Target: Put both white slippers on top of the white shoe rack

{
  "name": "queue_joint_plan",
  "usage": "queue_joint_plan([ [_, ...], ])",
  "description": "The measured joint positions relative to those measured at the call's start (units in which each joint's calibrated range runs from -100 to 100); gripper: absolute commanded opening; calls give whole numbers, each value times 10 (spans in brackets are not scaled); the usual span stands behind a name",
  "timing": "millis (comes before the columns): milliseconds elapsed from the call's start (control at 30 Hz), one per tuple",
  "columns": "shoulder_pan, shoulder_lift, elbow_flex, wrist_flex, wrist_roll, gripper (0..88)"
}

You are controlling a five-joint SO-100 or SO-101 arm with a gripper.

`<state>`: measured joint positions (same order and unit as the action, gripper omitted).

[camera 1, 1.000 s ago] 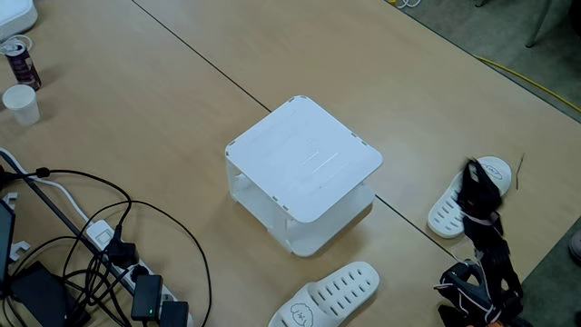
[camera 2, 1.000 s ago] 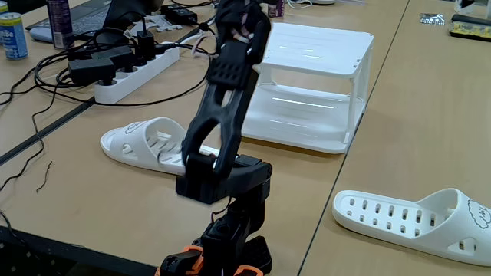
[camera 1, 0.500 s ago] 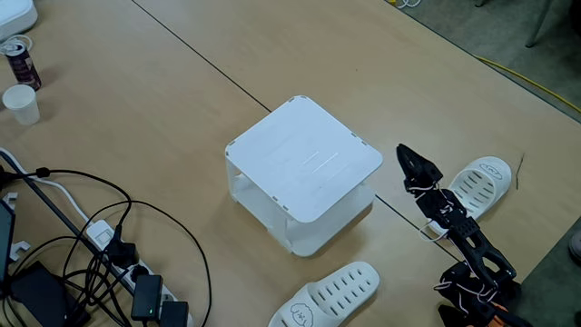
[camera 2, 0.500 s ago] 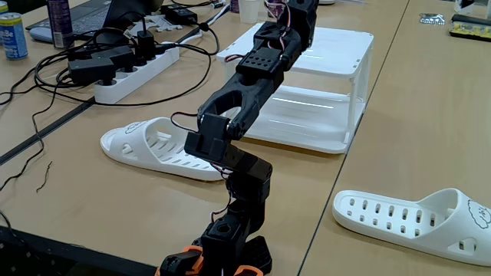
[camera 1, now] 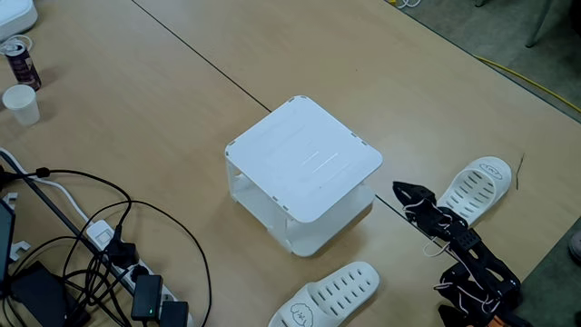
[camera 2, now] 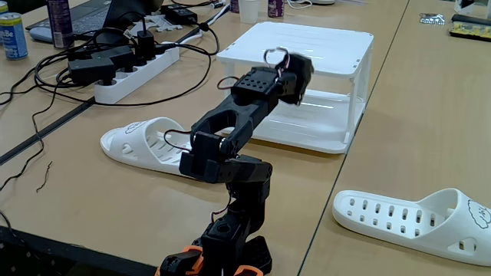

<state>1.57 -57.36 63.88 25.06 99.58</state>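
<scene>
One high camera looking down, one low behind the arm, both covering the white shoe rack.

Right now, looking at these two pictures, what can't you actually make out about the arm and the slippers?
- Gripper: in the low view it is dark and turned away, so that it is shut can be told only from above.
- Slipper by the arm: the arm's links cover its heel end in a fixed view.
- Other slipper: its end is cut off by the right edge.
- White shoe rack: its lower shelf is hidden under the top from above.
</scene>
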Motion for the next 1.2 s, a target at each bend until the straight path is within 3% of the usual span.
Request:
queue_joint_plan([
  [300,-85,87,10,60,0,7],
  [733,-120,176,73,63,0,7],
  [1200,-180,354,-102,63,0,7],
])
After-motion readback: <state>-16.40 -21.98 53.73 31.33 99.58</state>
